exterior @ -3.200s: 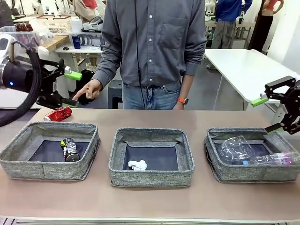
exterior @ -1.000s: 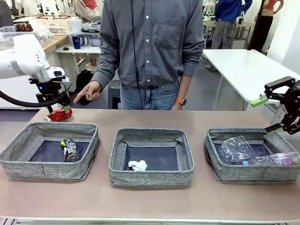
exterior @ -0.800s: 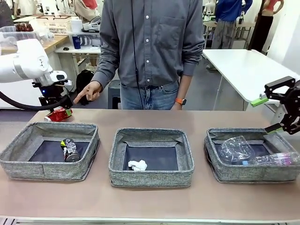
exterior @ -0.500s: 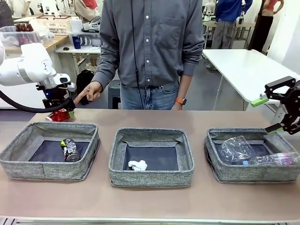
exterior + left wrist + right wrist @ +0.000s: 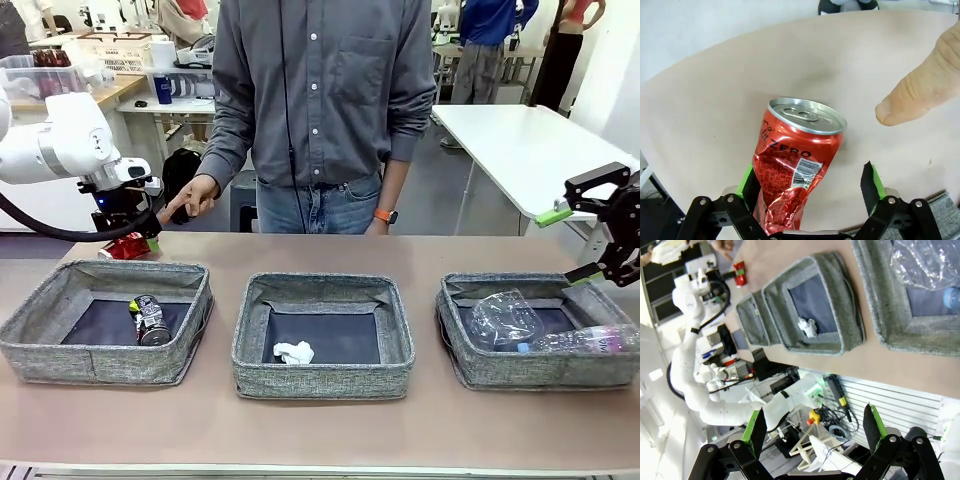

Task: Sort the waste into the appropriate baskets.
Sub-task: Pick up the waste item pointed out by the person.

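The dented red can (image 5: 125, 246) lies on the table behind the left basket (image 5: 100, 270). My left gripper (image 5: 135, 238) is down over it. In the left wrist view the red can (image 5: 795, 170) sits between the jaws of the left gripper (image 5: 810, 175): the left finger touches it, the right finger stands apart, so the gripper is open. A dark can (image 5: 150, 320) lies in the left basket. The paper wad (image 5: 294, 352) is in the middle basket (image 5: 320, 285). A clear cup (image 5: 500, 315) and a bottle (image 5: 585, 340) lie in the right basket (image 5: 530, 283). My right gripper (image 5: 565, 247) hangs open above that basket's far right.
A person stands at the far side, with one hand (image 5: 190, 195) pointing down at the red can; its fingertip (image 5: 920, 90) is close to the can's right. The right wrist view shows the middle basket (image 5: 840, 315) and the open right gripper (image 5: 815, 422).
My left gripper has come down and forward onto the red can, and its jaws have narrowed around it. The right arm has not moved.
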Controlling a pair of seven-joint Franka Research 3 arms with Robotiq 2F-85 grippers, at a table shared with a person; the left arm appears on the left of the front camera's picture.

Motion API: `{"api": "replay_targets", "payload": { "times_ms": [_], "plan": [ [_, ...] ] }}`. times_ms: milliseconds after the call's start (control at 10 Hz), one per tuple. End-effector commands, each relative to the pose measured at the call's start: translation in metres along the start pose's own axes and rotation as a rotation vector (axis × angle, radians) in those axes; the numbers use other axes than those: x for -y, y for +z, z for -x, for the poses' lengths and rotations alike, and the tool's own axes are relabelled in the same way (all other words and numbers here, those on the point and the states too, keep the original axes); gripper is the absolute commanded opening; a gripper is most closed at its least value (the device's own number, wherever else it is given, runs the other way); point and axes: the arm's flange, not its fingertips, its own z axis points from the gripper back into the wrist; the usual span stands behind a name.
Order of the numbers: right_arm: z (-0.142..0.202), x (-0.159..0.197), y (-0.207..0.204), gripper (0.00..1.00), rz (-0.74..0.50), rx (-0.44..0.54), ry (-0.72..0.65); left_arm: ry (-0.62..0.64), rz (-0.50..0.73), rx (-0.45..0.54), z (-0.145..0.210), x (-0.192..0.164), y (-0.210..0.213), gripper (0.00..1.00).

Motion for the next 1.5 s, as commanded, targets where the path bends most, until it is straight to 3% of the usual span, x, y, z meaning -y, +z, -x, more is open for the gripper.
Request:
{"api": "replay_targets", "payload": {
  "times_ms": [0,200,300,1000,1200,1400],
  "plan": [
    [-0.002,-0.003,0.001,1.00,-0.004,0.004,0.007,-0.017,-0.020,-0.002,-0.001,-0.003,0.000,0.69],
    [-0.002,-0.003,0.001,1.00,-0.004,0.004,0.007,0.001,-0.033,-0.007,0.001,-0.001,0.000,0.09],
    [-0.002,-0.003,0.001,1.00,-0.004,0.004,0.007,0.001,-0.036,-0.010,0.001,-0.001,-0.001,0.00],
    [-0.002,-0.003,0.001,1.00,-0.004,0.004,0.007,0.063,-0.048,-0.035,0.009,-0.002,0.006,0.00],
    [-0.002,-0.003,0.001,1.00,-0.004,0.004,0.007,0.089,-0.089,-0.059,0.024,-0.006,0.038,0.00],
    [-0.002,-0.003,0.001,1.00,-0.004,0.004,0.007,0.116,-0.109,0.021,0.042,0.002,0.111,0.00]
  ]
}}
